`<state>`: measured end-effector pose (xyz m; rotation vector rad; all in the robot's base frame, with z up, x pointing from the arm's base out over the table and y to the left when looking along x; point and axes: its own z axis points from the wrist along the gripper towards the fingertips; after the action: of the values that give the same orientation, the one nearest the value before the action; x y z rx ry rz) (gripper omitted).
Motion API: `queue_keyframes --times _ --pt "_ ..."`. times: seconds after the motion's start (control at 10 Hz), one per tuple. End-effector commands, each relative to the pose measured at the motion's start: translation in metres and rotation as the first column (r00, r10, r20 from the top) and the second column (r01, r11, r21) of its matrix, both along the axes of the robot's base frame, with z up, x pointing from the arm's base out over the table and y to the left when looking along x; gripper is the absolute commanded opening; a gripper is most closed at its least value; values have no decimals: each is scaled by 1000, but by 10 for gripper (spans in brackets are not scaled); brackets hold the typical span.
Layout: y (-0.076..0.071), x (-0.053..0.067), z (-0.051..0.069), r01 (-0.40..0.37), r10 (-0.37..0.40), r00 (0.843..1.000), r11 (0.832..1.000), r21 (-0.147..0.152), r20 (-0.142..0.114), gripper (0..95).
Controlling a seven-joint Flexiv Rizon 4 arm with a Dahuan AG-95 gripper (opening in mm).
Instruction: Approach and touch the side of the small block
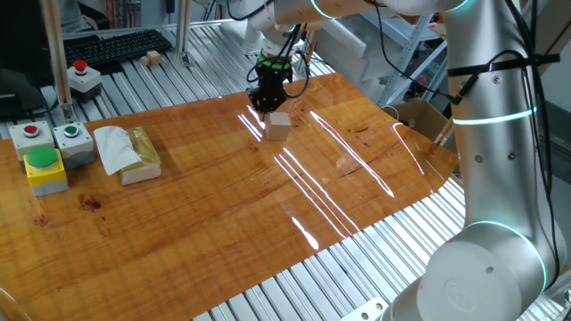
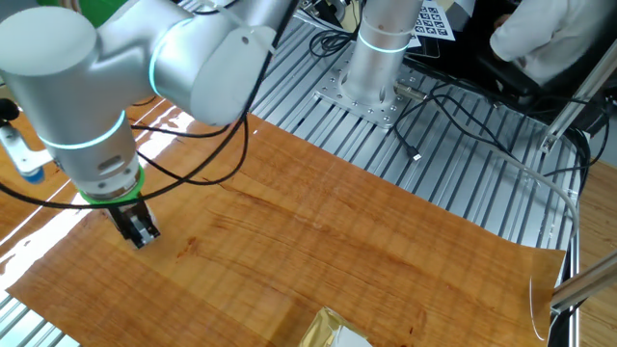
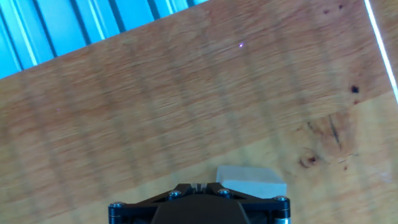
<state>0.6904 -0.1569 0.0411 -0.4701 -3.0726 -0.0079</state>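
Small pale beige wooden block (image 1: 278, 125), plain cube, upright and flat on the glossy wood surface (image 1: 223, 196), toward its far edge; in hand view, a pale top face (image 3: 252, 182) low in frame

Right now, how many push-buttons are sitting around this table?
4. A red button sits by the keyboard; another red button, a small green one and a big green one cluster at the table's left end. Others may be hidden.

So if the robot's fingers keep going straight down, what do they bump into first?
Probably the wooden table. The gripper points down right beside the small block, which sits just off to the side, though the depth is hard to judge.
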Motion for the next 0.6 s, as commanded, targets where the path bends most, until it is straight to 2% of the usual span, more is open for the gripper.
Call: queue_keyframes --times 0.1,0.2,0.4,0.6 --pt "-13 -5 0 -19 19 1000 1000 0 2 0" --pt "-22 -7 0 -23 23 1000 1000 3 -1 0" --pt "-26 -7 2 -16 16 1000 1000 4 -4 0" --pt "-20 -5 8 -6 6 1000 1000 24 -6 0"
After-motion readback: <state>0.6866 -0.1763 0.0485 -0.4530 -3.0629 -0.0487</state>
